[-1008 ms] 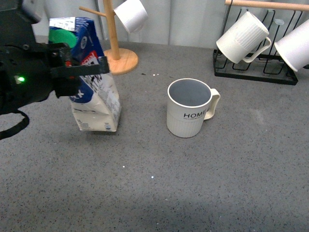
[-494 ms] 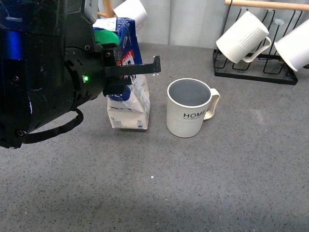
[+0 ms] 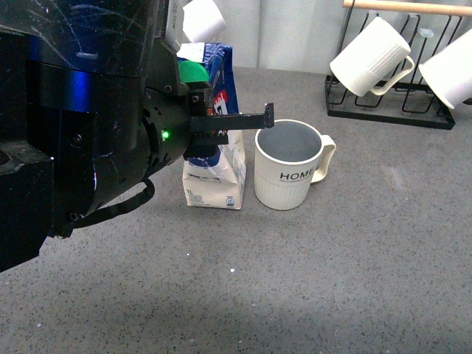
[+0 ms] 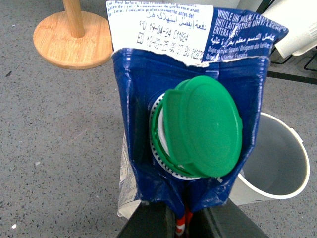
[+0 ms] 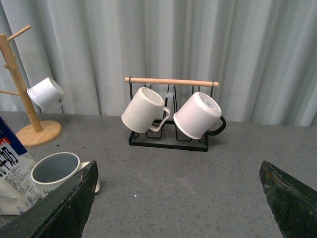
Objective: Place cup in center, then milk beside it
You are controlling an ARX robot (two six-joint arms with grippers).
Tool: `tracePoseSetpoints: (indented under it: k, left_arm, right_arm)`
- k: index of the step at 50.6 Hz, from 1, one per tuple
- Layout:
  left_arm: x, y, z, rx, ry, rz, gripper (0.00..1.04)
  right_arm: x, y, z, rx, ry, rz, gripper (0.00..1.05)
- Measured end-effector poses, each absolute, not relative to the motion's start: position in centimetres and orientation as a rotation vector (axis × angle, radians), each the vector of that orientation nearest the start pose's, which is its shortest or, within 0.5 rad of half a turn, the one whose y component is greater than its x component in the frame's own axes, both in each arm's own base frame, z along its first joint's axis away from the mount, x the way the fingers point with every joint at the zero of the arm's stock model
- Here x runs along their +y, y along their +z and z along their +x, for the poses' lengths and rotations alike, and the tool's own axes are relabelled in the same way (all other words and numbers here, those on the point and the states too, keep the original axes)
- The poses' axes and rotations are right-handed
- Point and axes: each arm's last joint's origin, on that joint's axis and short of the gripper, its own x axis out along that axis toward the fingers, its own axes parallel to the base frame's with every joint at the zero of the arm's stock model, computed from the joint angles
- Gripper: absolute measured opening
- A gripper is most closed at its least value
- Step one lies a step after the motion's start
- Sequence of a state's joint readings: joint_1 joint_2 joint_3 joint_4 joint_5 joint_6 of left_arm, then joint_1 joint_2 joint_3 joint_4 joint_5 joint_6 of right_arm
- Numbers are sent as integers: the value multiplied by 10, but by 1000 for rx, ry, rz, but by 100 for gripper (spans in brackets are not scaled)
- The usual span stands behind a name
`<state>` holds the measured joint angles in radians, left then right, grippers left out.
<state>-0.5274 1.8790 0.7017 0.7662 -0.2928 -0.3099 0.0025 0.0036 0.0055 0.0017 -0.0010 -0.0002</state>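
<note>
The cup [image 3: 289, 166], a ribbed cream mug lettered "HOME", stands upright mid-table with its handle to the right. Just left of it is the milk [image 3: 215, 183], a blue-and-white carton with a narrow gap to the mug. My left gripper [image 3: 221, 129] is shut on the carton's upper part. In the left wrist view the milk [image 4: 138, 99] fills the frame, green cap [image 4: 200, 126] facing the camera, with the left gripper [image 4: 181, 225] pinching it and the cup [image 4: 277, 163] beside it. Whether the carton's base touches the table I cannot tell. My right gripper [image 5: 178, 198] is open above bare table, apart from the cup [image 5: 54, 171].
A black wire rack [image 3: 391, 109] with a wooden bar holds ribbed white mugs [image 3: 369, 57] at the back right. A wooden mug tree's base [image 4: 74, 42] lies behind the carton, with a small white cup [image 3: 203, 18] hanging on it. A curtain closes off the back.
My left arm has carried the milk rightward from the table's left side to just beside the cup. The cup has not moved.
</note>
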Motion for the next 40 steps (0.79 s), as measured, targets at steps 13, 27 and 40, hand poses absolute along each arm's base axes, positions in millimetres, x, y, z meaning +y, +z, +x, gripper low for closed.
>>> tracePoseSetpoints:
  k: [13, 27, 40]
  left_arm:
    - [-167, 115, 295, 413, -177, -134, 43]
    - [-167, 133, 295, 371, -186, -143, 95]
    - [-155, 169, 300, 273, -151, -174, 98]
  right_arm:
    - [0, 165, 98, -4, 3, 0, 95]
    - [0, 165, 98, -4, 4, 0, 95]
    - [0, 165, 98, -4, 3, 0, 95]
